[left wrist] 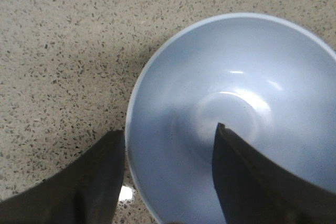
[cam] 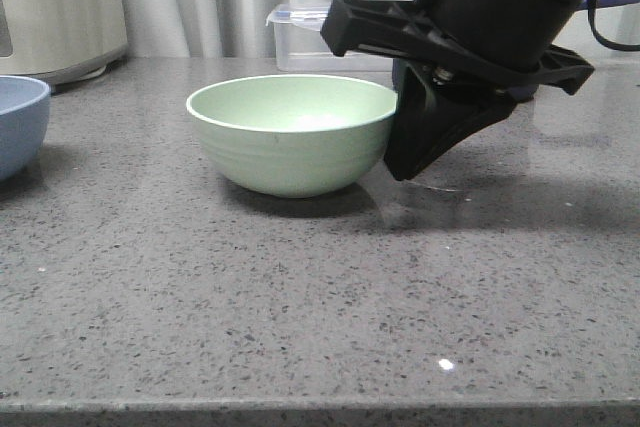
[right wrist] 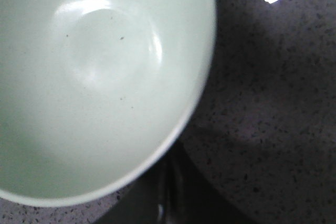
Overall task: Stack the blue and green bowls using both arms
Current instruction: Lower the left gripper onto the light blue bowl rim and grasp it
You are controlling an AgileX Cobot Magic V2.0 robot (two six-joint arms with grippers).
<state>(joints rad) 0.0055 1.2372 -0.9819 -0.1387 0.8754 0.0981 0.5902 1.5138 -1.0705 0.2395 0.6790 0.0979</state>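
Blue bowl (cam: 18, 122) cut off by frame edge; right pincer (cam: 425, 152) tips hidden behind green bowl (cam: 292, 133)

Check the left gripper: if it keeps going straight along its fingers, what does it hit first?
Likely the blue bowl. The left gripper straddles its rim, one finger outside, one inside, so the wall enters the gap; the inner fingertip may meet the bowl's floor first. Depth unclear.

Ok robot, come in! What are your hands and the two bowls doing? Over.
Left gripper open, straddling blue bowl rim. Right gripper beside green bowl, state unclear. Bowls apart, unstacked. Nothing between them.
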